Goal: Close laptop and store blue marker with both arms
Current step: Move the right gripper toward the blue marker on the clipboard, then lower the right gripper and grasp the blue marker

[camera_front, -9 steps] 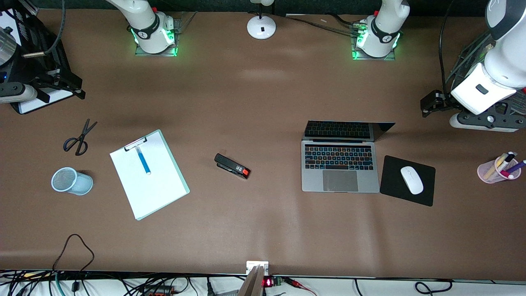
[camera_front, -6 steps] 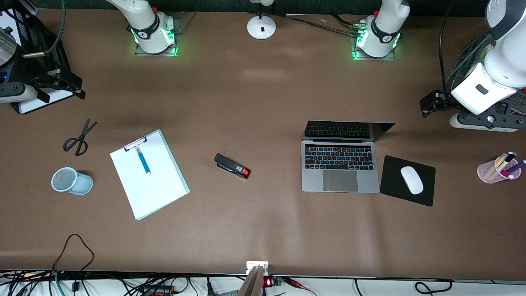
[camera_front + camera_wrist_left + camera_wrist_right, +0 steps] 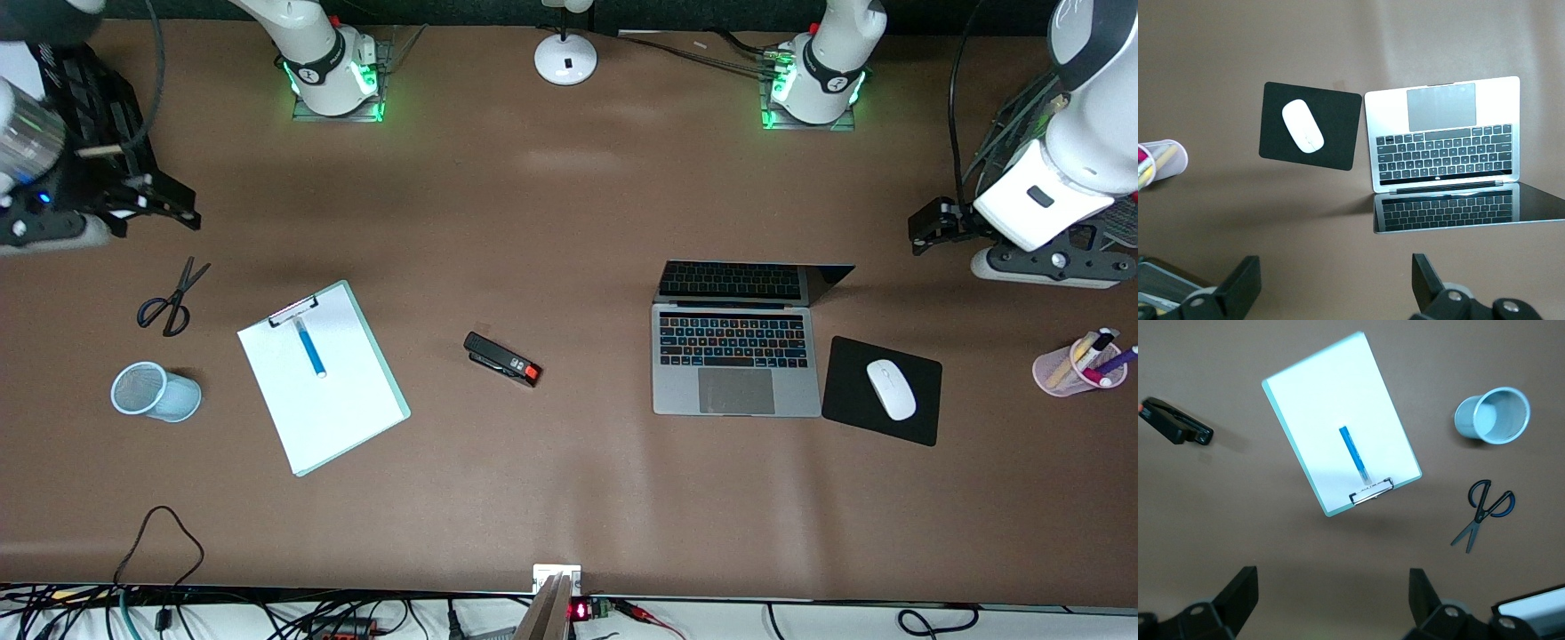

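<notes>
The silver-grey laptop (image 3: 736, 360) stands open toward the left arm's end of the table, its keys lit and its screen (image 3: 756, 283) raised; it also shows in the left wrist view (image 3: 1443, 133). The blue marker (image 3: 310, 347) lies on a white clipboard (image 3: 333, 404) toward the right arm's end and shows in the right wrist view (image 3: 1355, 455). My left gripper (image 3: 929, 227) (image 3: 1331, 283) is open and empty, up over the table beside the laptop's screen. My right gripper (image 3: 169, 203) (image 3: 1331, 593) is open and empty, up over the table near the scissors.
Black scissors (image 3: 173, 298) and a light-blue mesh cup (image 3: 153, 391) lie beside the clipboard. A black stapler (image 3: 502, 359) is mid-table. A white mouse (image 3: 891, 388) sits on a black pad (image 3: 845, 404) beside the laptop. A pink cup (image 3: 1058, 373) holds markers.
My right arm's hand has shifted a little over its end of the table, toward the scissors. The left arm has barely moved. Nothing on the table has moved.
</notes>
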Action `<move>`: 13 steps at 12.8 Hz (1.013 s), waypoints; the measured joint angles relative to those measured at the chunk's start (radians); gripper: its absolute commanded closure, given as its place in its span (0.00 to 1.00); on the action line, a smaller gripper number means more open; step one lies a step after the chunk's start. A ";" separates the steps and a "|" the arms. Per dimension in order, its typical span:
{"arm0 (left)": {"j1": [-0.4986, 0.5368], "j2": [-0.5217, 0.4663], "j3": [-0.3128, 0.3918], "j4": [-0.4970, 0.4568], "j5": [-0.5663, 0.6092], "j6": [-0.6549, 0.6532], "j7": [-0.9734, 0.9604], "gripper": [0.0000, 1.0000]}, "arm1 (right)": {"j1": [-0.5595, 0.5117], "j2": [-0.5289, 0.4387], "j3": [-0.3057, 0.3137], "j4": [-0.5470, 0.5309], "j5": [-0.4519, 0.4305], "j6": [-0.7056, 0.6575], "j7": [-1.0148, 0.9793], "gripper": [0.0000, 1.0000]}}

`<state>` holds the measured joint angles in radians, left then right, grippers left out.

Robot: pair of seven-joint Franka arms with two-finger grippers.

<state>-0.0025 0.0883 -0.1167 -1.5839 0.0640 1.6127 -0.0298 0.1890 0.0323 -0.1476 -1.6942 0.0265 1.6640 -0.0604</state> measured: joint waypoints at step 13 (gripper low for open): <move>-0.006 0.105 -0.003 0.060 -0.029 -0.006 0.000 1.00 | 0.004 0.304 0.001 -0.124 0.000 0.462 -0.298 0.00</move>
<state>-0.0083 0.1935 -0.1193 -1.5240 0.0349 1.6065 -0.0295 0.1933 0.3362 -0.1465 -1.8179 0.0263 2.1264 -0.3587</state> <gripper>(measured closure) 0.617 0.000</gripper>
